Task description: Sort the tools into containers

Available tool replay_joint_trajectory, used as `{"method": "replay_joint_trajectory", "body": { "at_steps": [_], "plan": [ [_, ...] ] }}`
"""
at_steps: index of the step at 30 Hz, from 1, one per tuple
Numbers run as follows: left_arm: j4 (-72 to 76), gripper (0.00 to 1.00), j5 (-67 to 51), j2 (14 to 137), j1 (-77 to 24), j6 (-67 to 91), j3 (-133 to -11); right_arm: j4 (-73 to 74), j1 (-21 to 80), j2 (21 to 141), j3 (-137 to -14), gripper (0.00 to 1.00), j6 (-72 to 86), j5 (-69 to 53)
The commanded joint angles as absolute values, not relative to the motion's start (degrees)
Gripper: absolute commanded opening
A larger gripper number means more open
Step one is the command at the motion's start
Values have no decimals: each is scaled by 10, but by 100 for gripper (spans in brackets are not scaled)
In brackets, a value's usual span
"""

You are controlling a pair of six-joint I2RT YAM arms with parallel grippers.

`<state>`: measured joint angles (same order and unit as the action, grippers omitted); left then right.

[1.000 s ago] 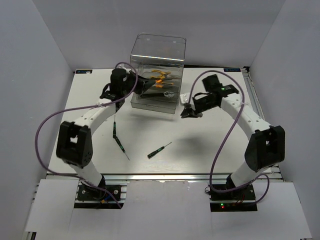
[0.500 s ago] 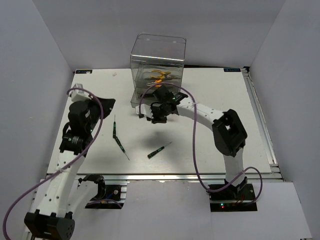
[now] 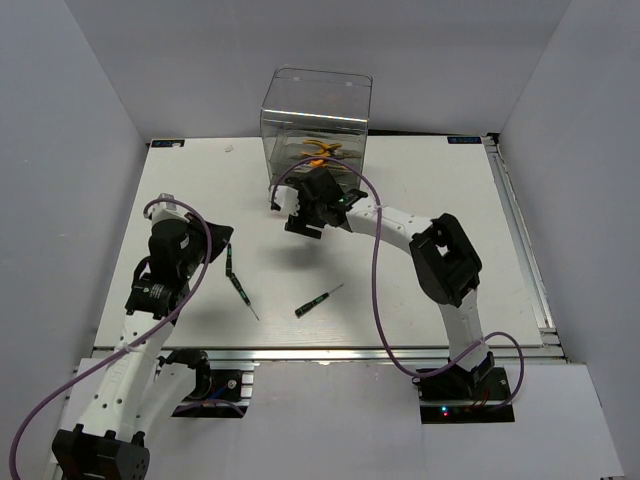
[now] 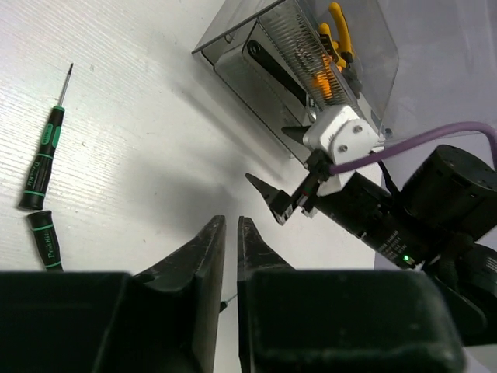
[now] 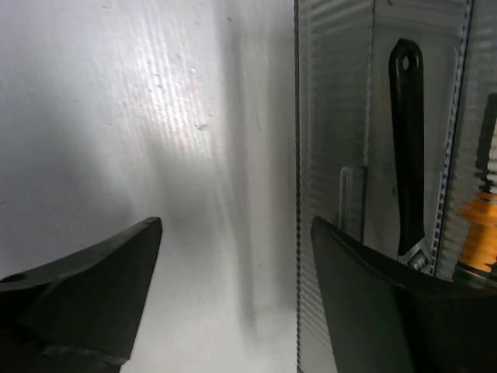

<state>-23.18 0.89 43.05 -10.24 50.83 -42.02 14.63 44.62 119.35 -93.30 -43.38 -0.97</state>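
Note:
The containers [image 3: 316,120] are drawers in a tall clear box at the back; orange-handled pliers [image 3: 320,152] lie inside. Three black-green screwdrivers lie on the table: one [image 3: 230,258], a second [image 3: 241,292] and a third [image 3: 318,300]. My right gripper [image 3: 296,222] hovers open at the box's front left corner. In the right wrist view its jaws [image 5: 237,225] straddle the edge of a ribbed drawer [image 5: 334,155] that holds a black-handled tool [image 5: 408,148]. My left gripper [image 3: 222,240] is shut and empty just left of the screwdrivers. Its wrist view shows one screwdriver [image 4: 46,159] and another's handle [image 4: 45,241].
White walls close in the white table [image 3: 450,260] on three sides. The right arm's purple cable [image 3: 378,290] loops over the table's middle. In the left wrist view the right gripper [image 4: 276,206] hangs in front of the box [image 4: 311,70].
The left arm pulled back from the box to the table's left side, then edged toward the screwdrivers. The right arm swung from the right to the box front and opened its jaws.

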Motion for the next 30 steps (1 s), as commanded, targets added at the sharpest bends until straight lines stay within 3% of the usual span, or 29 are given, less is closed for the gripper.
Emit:
{"method": "replay_joint_trajectory", "body": {
  "at_steps": [1, 6, 11, 14, 18, 21, 26, 30],
  "plan": [
    [-230, 24, 1, 428, -100, 519, -420, 92, 424, 1201, -962, 86, -430, 23],
    [-215, 31, -30, 431, -101, 530, -404, 77, 402, 1209, -979, 89, -439, 9],
    [-139, 52, -110, 463, -101, 547, -367, 77, 381, 1223, -1003, 89, -447, 5],
    [-85, 57, -155, 495, -100, 569, -346, 77, 375, 1223, -1003, 89, -447, -16],
    [-3, 59, -203, 536, -101, 593, -320, 150, 365, 1186, -995, 89, -446, -111],
    [98, 59, -239, 578, -101, 625, -305, 239, 346, 1113, -962, 88, -510, -305],
    [143, 57, -244, 730, -119, 631, -362, 306, 307, 1002, -883, 77, -553, -473],
    [213, 52, -246, 851, -142, 670, -407, 287, 239, 939, -797, 70, -529, -529]
  ]
}}
